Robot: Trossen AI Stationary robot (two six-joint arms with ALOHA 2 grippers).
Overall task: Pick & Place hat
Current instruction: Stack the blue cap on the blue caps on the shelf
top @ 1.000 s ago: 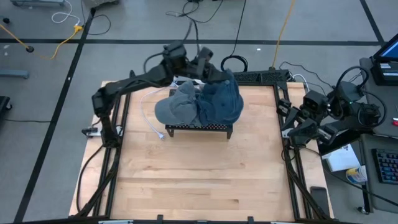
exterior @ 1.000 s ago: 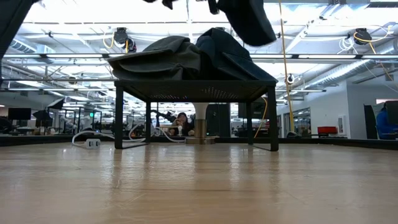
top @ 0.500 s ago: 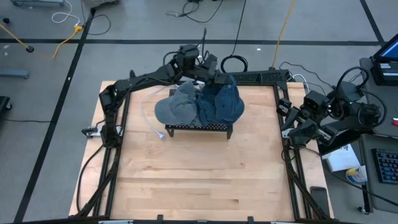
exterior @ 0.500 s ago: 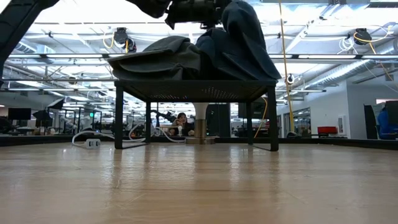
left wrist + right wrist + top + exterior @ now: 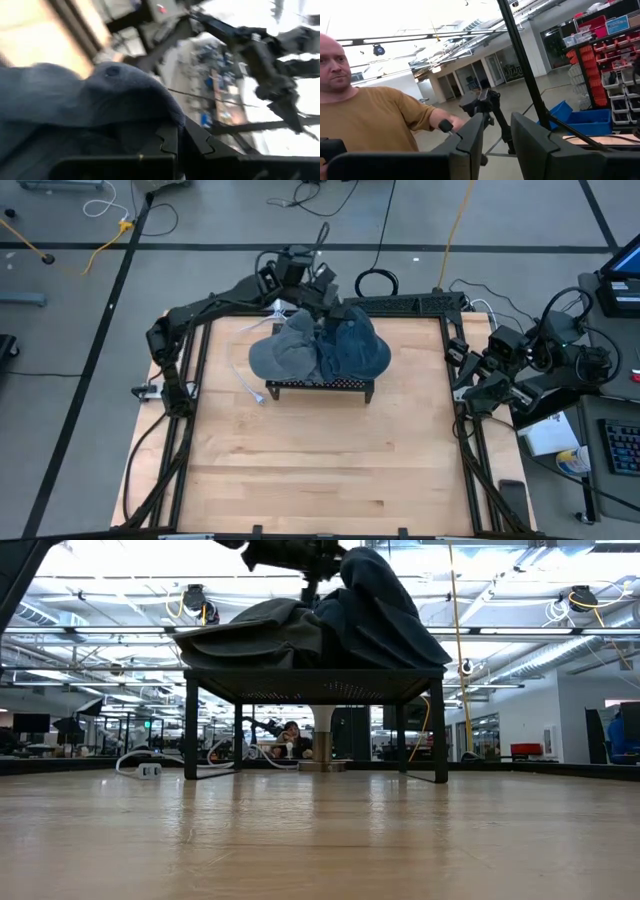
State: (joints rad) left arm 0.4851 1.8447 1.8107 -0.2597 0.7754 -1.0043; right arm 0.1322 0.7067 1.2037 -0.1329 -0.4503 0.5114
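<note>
A dark blue hat [image 5: 358, 348] lies on the right part of a black mesh stand [image 5: 320, 386], against a grey hat [image 5: 283, 352] on the stand's left part. In the low view the blue hat [image 5: 380, 620] is the taller mound beside the grey hat [image 5: 255, 630]. My left gripper [image 5: 322, 305] is above the stand's far edge, at the blue hat's far side, shut on its cloth. My right gripper [image 5: 468, 380] waits open at the table's right edge, holding nothing. My left gripper [image 5: 181, 137] pinches the blue hat's cloth edge [image 5: 172, 119] between its two fingers, below the crown with the top button [image 5: 112, 71]. It comes slanting down from the table's far side. The hat rests on the stand [image 5: 310, 671] and reaches up to the gripper [image 5: 308, 570].
A white cable [image 5: 238, 360] lies on the table left of the stand. Black frame rails run along the table's left, right and far edges. Bare wood lies on the stand's near side. A person in an ochre shirt [image 5: 375, 125] shows in the right wrist view, beyond the table.
My left gripper has come down and shifted a little toward the table's left, still shut. The blue hat hung lifted above the stand's right end a second ago. It now sits settled on the stand against the grey hat.
</note>
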